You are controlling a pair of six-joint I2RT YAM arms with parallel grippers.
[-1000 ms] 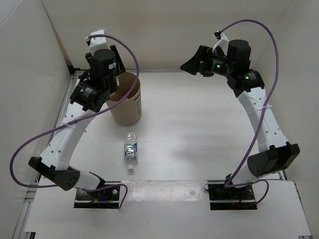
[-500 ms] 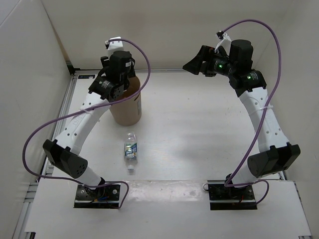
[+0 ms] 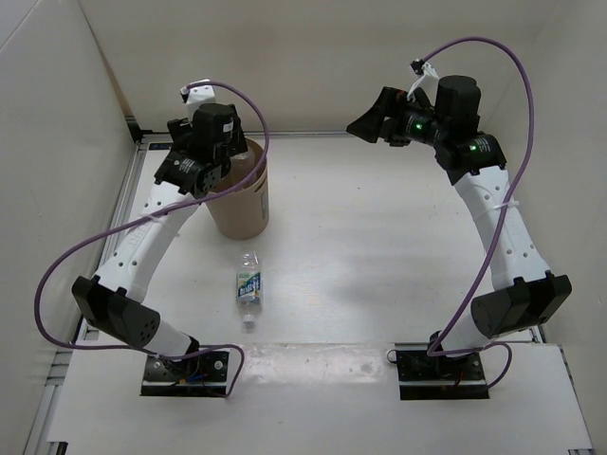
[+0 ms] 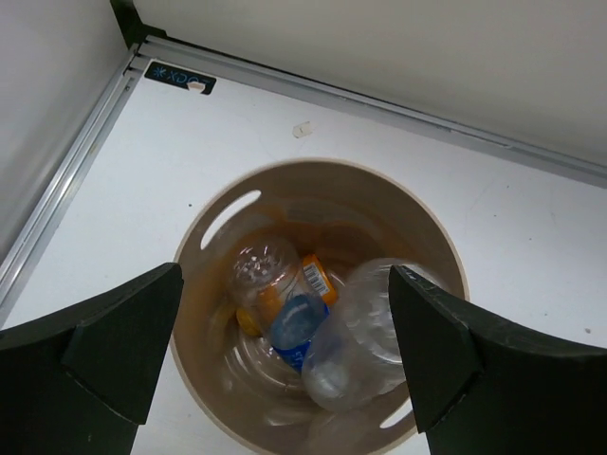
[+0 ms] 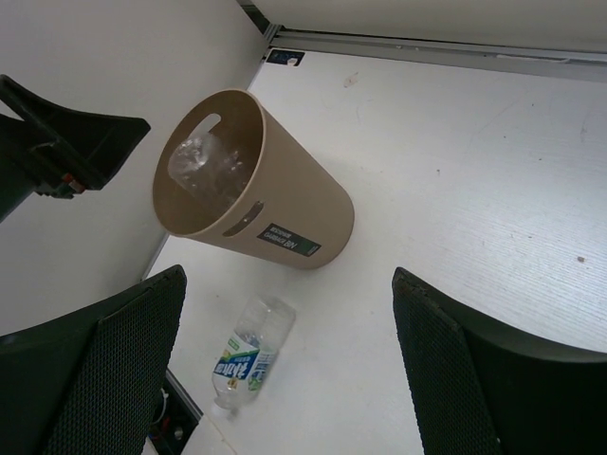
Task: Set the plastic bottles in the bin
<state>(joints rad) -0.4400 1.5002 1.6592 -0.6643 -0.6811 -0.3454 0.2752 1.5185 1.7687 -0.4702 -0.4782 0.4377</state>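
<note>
Left arm (image 3: 142, 242) has swung a touch toward the left wall since half a second ago, and I've got its wrist over the left side of the bin (image 3: 248, 207). Right arm (image 3: 493, 218) hasn't budged, and neither has the bottle lying out on the bench (image 3: 379, 265).

From the left wrist camera I'm looking straight down into the bin. The left jaws are spread wide, one finger at each side of the view, and they hold nothing. Down inside I can see a big clear plain bottle (image 4: 358, 332) leaning against the right of the wall. An orange bottle (image 4: 318, 278) sits beside it, with a blue-labelled bottle (image 4: 292, 327) jumbled in touching both. How those two are stacked I can't quite tell.

Over on the right, the arm is raised near the back wall with its camera aimed across the bench. The right jaws are also spread wide and holding nothing, well apart from everything.

One bottle is still out: the green-blue-labelled bottle (image 3: 248, 284) lies on its side on the bench, near the bin on the side towards the arm bases. Its white cap (image 3: 248, 320) points at the near edge. The bin stands upright at the back left of the bench.
</note>
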